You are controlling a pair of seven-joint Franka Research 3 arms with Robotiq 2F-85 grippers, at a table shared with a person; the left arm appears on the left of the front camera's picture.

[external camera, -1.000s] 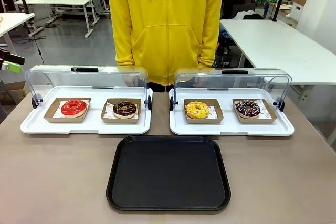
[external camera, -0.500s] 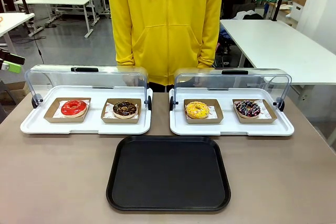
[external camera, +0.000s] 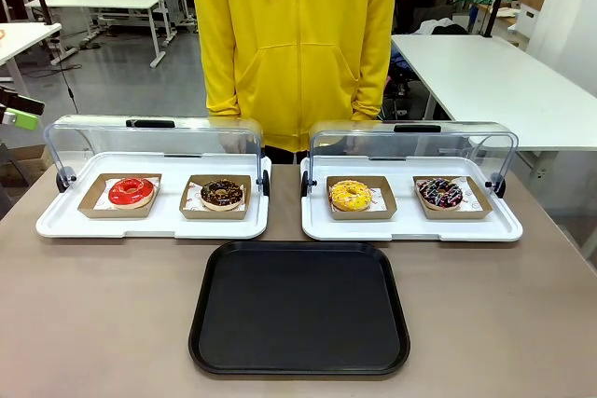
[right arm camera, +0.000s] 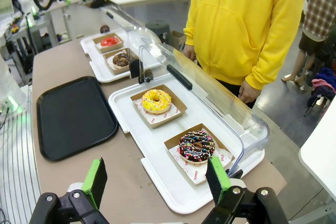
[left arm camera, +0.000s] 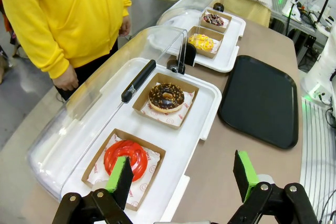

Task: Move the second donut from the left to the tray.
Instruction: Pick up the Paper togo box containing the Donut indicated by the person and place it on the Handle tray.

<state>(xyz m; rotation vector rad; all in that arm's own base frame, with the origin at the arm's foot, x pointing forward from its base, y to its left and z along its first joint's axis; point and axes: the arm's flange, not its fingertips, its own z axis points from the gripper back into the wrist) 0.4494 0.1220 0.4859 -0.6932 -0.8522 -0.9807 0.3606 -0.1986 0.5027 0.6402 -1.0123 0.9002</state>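
Left pincer (left arm camera: 182,169) and right pincer (right arm camera: 156,177) both hang released, empty. Chocolate donut (left arm camera: 166,97) sits in the left white tray (left arm camera: 184,145), well short of the black tray (left arm camera: 260,100). Risks: snagging the clear lid (left arm camera: 105,85) (raised, I think) or grabbing the red donut (left arm camera: 126,157) beside it.

My target, the chocolate-glazed ring donut (external camera: 222,194), lies flat with its hole facing up. Its dark glaze is dotted with light specks. It rests on white paper (left arm camera: 179,118) inside a small square brown cardboard holder (external camera: 215,215). It is 2nd from my left in the row of 4, in the right half of the left white display tray (external camera: 149,226), beside the red-glazed donut (external camera: 131,191). The black tray (external camera: 298,309) lies flat on the tabletop (external camera: 93,323), centred in front of me and nearer than the row. It is rectangular, with rounded corners and a raised rim.
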